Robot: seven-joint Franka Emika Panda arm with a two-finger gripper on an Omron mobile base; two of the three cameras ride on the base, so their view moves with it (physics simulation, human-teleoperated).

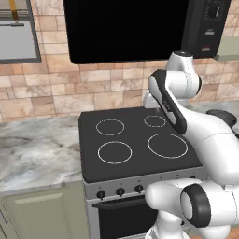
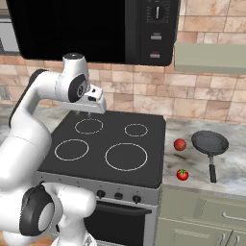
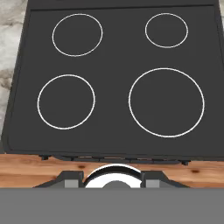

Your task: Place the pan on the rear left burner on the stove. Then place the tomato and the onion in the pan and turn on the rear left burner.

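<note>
Hand hovers empty above the stove, jaws partly parted. Well off to its right on the worktop sits the pan, with onion and tomato nearby. Best approach: swing right and grasp the pan's handle squarely.

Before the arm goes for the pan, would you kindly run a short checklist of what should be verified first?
1. Rear left burner free of objects: ok.
2. Pan upright on the counter right of the stove, handle toward the front: ok.
3. Tomato and onion lying clear of the pan: ok.
4. Gripper empty: ok, nothing between the fingers.
5. Gripper near the pan: not ok, it hangs over the cooktop's middle.
</note>
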